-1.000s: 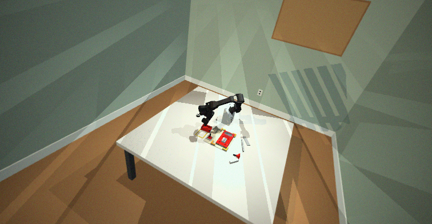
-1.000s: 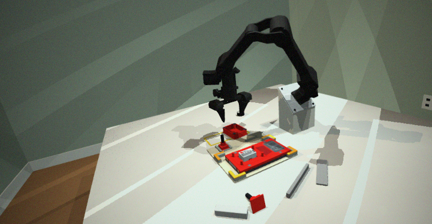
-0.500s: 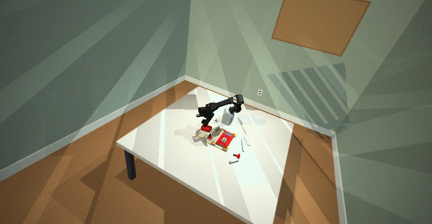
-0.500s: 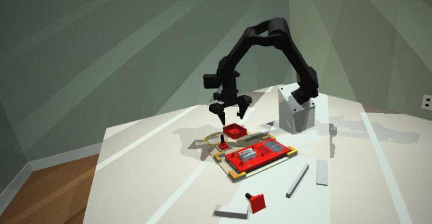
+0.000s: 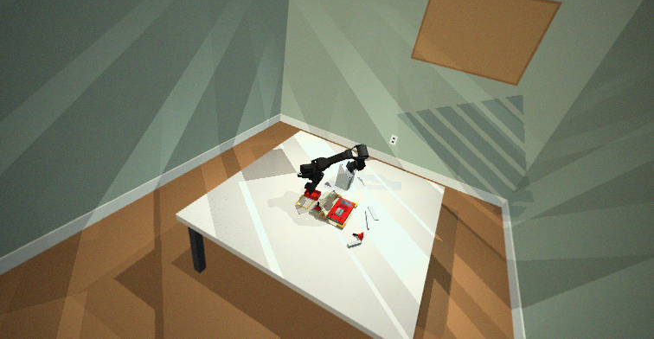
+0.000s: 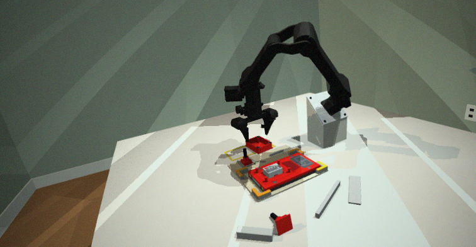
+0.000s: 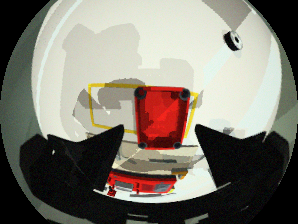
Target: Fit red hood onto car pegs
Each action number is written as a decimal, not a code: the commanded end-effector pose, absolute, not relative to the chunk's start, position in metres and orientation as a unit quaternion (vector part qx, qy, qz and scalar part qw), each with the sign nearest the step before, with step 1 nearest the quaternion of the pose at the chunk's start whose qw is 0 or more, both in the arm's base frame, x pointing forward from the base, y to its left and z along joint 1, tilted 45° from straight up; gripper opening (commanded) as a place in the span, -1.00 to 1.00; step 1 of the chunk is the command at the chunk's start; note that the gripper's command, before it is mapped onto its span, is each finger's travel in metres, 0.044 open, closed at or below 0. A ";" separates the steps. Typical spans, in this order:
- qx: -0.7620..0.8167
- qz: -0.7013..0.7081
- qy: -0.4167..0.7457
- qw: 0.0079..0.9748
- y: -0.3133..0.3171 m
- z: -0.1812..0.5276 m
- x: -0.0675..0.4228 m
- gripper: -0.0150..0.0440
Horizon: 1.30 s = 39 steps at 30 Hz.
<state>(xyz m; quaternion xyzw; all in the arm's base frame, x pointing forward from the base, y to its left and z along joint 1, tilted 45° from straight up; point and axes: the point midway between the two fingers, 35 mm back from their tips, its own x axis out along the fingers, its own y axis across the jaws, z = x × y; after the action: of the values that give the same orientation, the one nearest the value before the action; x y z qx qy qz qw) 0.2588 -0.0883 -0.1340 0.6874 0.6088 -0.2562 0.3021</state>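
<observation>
- Gripper [image 6: 256, 130] released, jaws spread wide and empty — set to straddle the hood [image 6: 259, 144] just below.
- Hood lies cavity-up beside the chassis [image 6: 283, 173] — likely needs flipping.

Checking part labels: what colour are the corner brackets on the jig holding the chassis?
Yellow-orange corner brackets, clearest in the exterior view.

You will find no text, label, brand, number or sign that can be read on anything in these views (the engine block [image 6: 272, 169] shows small dark marks on its pale top, too small to read).
</observation>
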 end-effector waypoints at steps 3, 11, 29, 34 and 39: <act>0.688 -0.256 0.612 0.294 -0.083 -0.138 0.257 1.00; 0.688 -0.256 0.612 0.294 -0.082 -0.139 0.257 1.00; 0.688 -0.256 0.612 0.294 -0.075 -0.146 0.258 1.00; 0.688 -0.256 0.612 0.294 -0.074 -0.147 0.259 1.00; 0.688 -0.256 0.612 0.294 -0.072 -0.149 0.259 1.00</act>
<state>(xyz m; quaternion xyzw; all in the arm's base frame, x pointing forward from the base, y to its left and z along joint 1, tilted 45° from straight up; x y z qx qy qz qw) 0.2598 -0.0759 -0.1464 0.6873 0.6102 -0.2561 0.2994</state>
